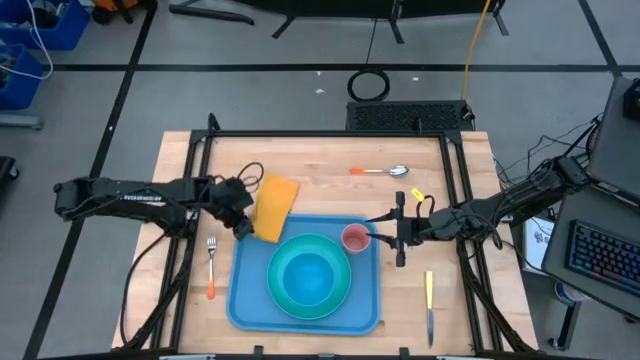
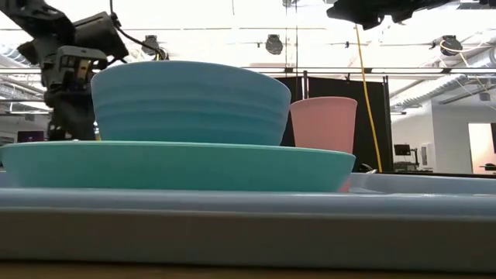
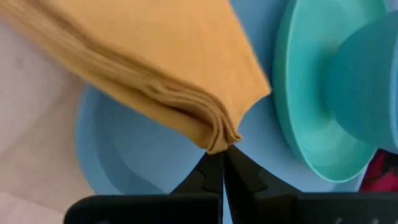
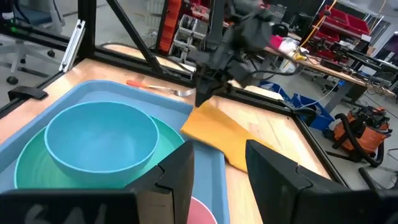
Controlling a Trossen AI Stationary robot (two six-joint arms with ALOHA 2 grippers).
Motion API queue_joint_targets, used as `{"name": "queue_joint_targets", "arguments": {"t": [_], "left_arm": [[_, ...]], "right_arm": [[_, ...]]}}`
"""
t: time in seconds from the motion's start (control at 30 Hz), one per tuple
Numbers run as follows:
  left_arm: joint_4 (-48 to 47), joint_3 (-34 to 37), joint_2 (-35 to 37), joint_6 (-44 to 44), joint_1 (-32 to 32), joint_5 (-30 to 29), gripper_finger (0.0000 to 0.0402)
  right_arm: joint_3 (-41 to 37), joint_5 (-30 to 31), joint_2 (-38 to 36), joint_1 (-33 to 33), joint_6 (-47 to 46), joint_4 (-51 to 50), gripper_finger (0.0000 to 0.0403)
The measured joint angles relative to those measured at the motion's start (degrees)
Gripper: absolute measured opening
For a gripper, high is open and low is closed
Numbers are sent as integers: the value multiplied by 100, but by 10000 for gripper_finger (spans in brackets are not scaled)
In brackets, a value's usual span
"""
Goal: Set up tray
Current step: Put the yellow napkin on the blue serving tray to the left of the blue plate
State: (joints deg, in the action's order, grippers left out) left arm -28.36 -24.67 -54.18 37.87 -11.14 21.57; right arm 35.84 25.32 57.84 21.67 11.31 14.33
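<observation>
1. I saw the large flat medium-blue plastic tray (image 1: 245, 300), rectangular with rounded corners and a raised rim, lying at the table's near edge, about midway along it.
2. On the tray I counted one round turquoise plate (image 1: 281, 297), one blue bowl (image 1: 309, 275) stacked on it, and one pink cup (image 1: 355, 238) at the tray's far right corner.
3. On the wooden table (image 1: 320, 155) lay one fork (image 1: 211, 265) left of the tray, one knife (image 1: 430, 305) right of it, and one spoon (image 1: 380, 171) beyond it.
4. My left gripper (image 1: 243, 226) was pinched tight on one folded orange cloth napkin (image 1: 274, 207), over the tray's far left corner.
5. My right gripper (image 1: 385, 237) stood with jaws apart, gripping nothing, beside the cup.
</observation>
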Motion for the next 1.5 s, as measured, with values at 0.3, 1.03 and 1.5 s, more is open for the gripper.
{"name": "queue_joint_targets", "arguments": {"t": [0.3,1.03,1.5], "left_arm": [[252,178,2,1112,1420,-1049,0],[1727,168,-663,3552,4635,-3075,0],[2971,165,-1771,4807,5933,-3197,0]], "right_arm": [[-553,4,0,2,170,1069,134],[-553,13,0,512,-19,1069,134],[-556,17,0,732,-100,1076,134]]}}
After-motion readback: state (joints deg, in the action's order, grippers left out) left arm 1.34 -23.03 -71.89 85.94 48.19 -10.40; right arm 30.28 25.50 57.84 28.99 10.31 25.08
